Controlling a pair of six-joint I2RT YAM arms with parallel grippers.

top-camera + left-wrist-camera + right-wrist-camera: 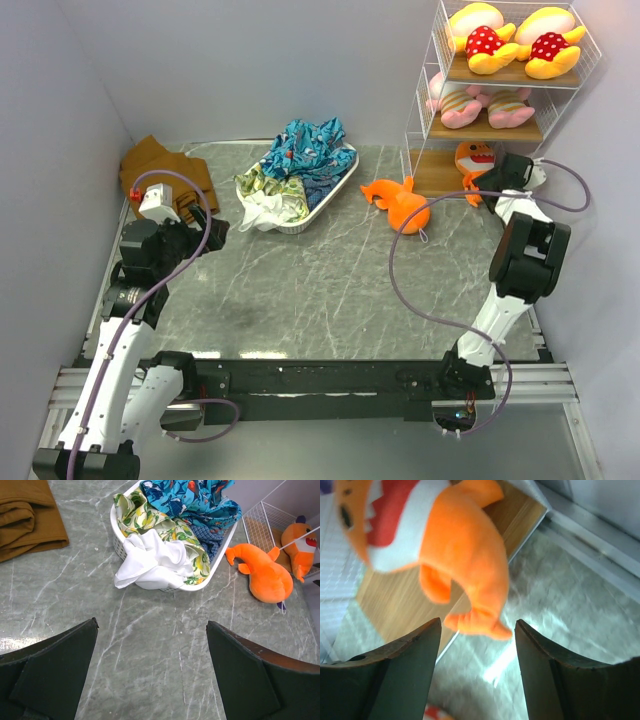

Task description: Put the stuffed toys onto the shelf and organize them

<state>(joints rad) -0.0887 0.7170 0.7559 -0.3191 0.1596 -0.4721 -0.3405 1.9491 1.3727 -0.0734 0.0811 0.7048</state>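
The shelf (424, 128) stands at the far right. Two yellow toys (515, 40) lie on its top board and two pink toys (480, 104) on the middle board. One orange shark (473, 157) sits at the edge of the bottom board (395, 600), its tail hanging over the table. My right gripper (490, 190) is open and empty just in front of this shark (450, 535), its tail between my fingertips (477, 630), not gripped. The other orange shark (402, 206) lies on the table left of the shelf, also in the left wrist view (265, 577). My left gripper (205, 232) is open and empty over bare table (151, 623).
A white oval tray (338, 187) with a blue-patterned cloth heap (305, 150) sits at the back centre. A brown folded cloth (165, 172) lies at the back left. White walls close in the table's sides and back.
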